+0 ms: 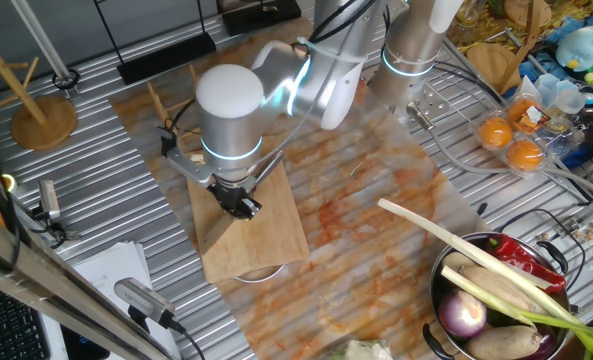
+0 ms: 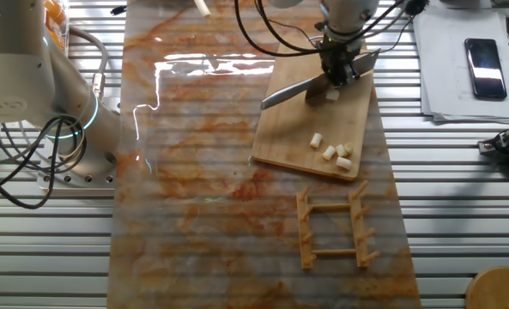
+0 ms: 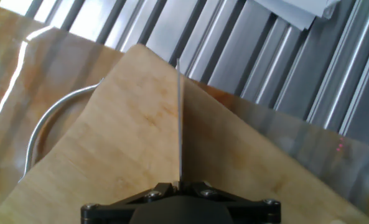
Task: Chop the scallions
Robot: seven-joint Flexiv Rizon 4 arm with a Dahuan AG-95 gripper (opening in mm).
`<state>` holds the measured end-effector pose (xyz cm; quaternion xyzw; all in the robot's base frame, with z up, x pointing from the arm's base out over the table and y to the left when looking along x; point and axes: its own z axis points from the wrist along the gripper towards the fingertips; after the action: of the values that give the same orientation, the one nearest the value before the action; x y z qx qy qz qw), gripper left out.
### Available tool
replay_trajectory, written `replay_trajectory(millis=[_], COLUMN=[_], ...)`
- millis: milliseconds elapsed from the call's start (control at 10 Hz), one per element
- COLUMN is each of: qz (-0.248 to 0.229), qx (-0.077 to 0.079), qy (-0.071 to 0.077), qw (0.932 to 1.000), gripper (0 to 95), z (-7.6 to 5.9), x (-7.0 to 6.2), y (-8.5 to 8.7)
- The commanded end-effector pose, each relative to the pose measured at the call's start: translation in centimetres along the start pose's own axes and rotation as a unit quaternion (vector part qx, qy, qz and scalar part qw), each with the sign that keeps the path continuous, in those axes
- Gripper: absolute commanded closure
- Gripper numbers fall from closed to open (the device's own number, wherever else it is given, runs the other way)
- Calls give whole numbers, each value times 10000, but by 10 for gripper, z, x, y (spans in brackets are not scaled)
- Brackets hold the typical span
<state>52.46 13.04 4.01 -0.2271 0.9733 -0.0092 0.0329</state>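
- corrugated metal table [image 1: 106, 190] under everything, with a marbled orange-and-cream mat [image 2: 194, 172] laid down its middle and a wooden board [image 2: 318, 120] on the mat.
- near edge of the other fixed view: a small wooden rack [image 2: 333, 227] lies flat on the mat just off the board's near edge.
- scallions [image 2: 333, 150]: four short pale chunks clustered near the board's near right corner; one more pale piece [image 2: 331, 95] sits by the blade at the far end of the board.
- gripper [image 2: 338, 70] stands over the board's far end, clamped on the blade of a knife [image 2: 293, 91]; the handle runs out to the left, low over the wood, though i cannot tell whether the blade's edge touches the board.
- hand view: the blade [image 3: 180, 118] shows as a thin bright line edge-on, running away from the gripper [image 3: 178, 186] across the board [image 3: 128, 143]; a round metal rim [image 3: 44, 134] peeks out from under the board's left side.
- beyond the board, on the table: papers with a dark phone [image 2: 483, 67] on them, at the right edge.
- one fixed view, near right corner: a metal bowl [image 1: 446, 300] holding a purple onion [image 1: 463, 315], a red chilli [image 1: 526, 262] and a long leek-like stalk [image 1: 456, 245].
- behind that, oranges [image 1: 511, 140] in a clear tray.
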Motion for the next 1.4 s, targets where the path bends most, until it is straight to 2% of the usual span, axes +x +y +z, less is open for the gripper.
replay_trajectory(millis=[100,300,500,600,700,800,1000,1100,1200,1300,1400], qz=[-34,-47,-59,-32,-53,-5,-10,-96,-139,-133,-102], qx=[131,163,132,80,164,179,291,362,350,178,147], qy=[57,88,83,89,146,133,130,180,178,107,74], qw=[9999,9998,9999,9999,9997,9998,9995,9991,9991,9997,9998], gripper=[950,950,950,950,950,950,950,950,950,950,950], z=[63,64,63,57,49,37,18,4,-14,-29,-29], x=[6,5,3,-1,-4,-7,-6,-4,1,4,5], y=[2,2,1,1,2,3,5,5,5,2,1])
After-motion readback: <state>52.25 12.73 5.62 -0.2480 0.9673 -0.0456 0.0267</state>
